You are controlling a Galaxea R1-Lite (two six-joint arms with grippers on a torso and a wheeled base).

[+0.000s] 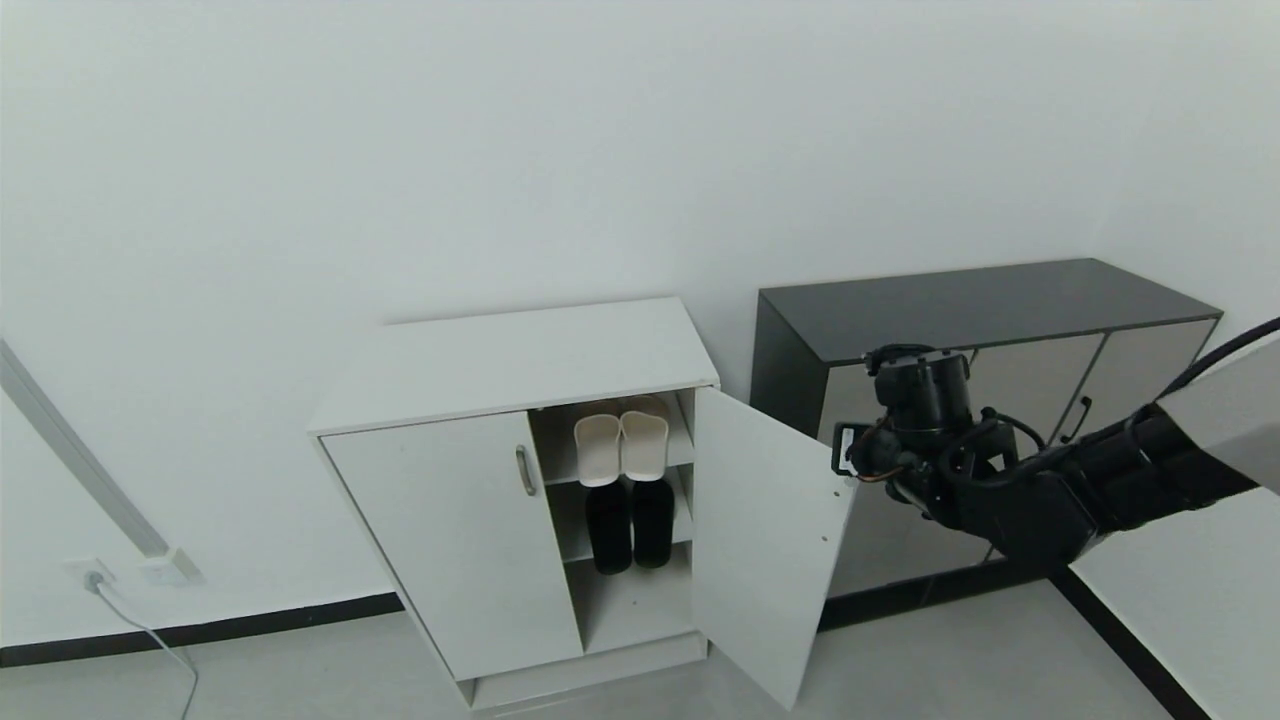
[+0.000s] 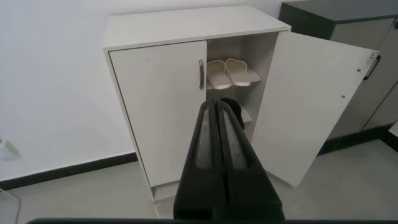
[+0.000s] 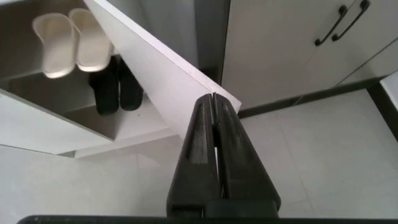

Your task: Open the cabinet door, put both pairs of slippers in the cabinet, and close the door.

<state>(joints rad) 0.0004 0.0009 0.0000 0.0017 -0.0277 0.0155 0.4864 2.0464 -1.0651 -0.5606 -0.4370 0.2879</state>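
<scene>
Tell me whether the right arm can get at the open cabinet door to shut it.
Probably yes: the right gripper sits at the free edge of the open door, nothing between.

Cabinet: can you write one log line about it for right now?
cabinet door: right one open | white slippers: inside, above black slippers | right gripper: shut, at door's free edge | left gripper: shut

Low white cabinet point(image 1: 520, 360) with two doors. Its left door point(image 1: 450, 540) shut, metal handle point(image 1: 526, 470) upright near the inner edge. Its right door point(image 1: 765, 540) swung wide open. Pair of white slippers point(image 1: 620, 448) side by side on the upper shelf, ends overhanging the front edge. Pair of black slippers point(image 1: 630, 525) side by side on the shelf below, directly under the white pair
</scene>
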